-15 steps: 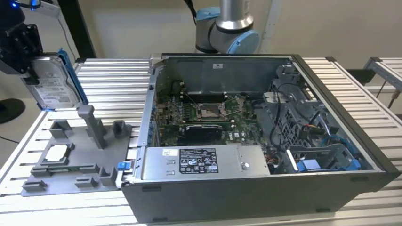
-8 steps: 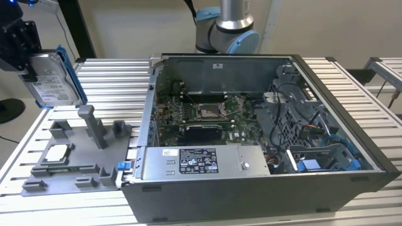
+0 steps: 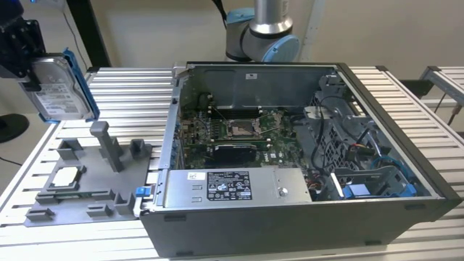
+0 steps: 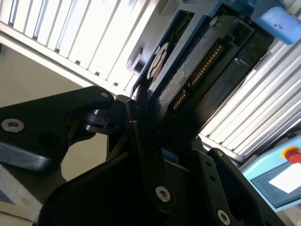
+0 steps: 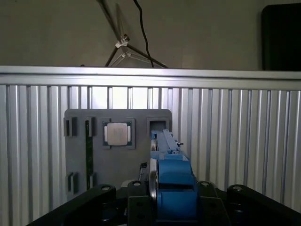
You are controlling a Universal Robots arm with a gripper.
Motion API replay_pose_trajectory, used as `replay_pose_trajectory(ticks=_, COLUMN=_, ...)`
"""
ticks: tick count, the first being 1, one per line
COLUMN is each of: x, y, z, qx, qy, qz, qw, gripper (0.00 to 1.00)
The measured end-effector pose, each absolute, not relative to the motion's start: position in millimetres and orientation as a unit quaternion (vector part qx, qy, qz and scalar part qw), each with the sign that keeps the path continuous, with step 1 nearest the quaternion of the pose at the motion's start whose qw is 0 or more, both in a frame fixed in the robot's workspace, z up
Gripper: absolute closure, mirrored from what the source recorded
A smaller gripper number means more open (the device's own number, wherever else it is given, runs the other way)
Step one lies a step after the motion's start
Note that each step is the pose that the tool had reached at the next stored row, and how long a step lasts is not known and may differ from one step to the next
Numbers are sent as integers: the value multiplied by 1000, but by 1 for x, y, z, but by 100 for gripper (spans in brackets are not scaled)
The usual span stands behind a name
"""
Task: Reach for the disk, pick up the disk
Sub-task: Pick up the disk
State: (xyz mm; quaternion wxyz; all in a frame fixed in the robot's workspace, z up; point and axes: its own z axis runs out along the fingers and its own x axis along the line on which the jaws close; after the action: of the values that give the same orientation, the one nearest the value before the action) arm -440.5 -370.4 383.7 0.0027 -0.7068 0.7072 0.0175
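Note:
The disk (image 3: pixel 62 89), a silver-grey drive with a white label and a blue frame, hangs on edge in the air at the exterior view's upper left. It is above the grey fixture plate (image 3: pixel 87 185) and touches nothing below it. My black gripper (image 3: pixel 30 68) is shut on the disk from the side. In the second wrist view the disk (image 4: pixel 188 70) sticks out between the black fingers (image 4: pixel 141 127), its connector edge showing. In the first wrist view its blue frame (image 5: pixel 171 186) rises from my gripper (image 5: pixel 169 209), over the fixture plate (image 5: pixel 117 160).
The plate carries upright grey posts (image 3: pixel 108 147) and a small square silver chip (image 3: pixel 67 175). An open computer case (image 3: pixel 305 163) stands at its right on the slatted aluminium table (image 3: pixel 130 92). The arm's base (image 3: pixel 261 32) is behind the case. A red button (image 4: pixel 291 154) sits off the table.

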Motion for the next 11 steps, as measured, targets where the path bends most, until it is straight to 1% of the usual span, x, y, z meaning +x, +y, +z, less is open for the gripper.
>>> replay_pose_trajectory(ticks=11, x=-441, y=-370, z=395, qx=-707, qy=707, qz=18, qw=3, gripper=100)
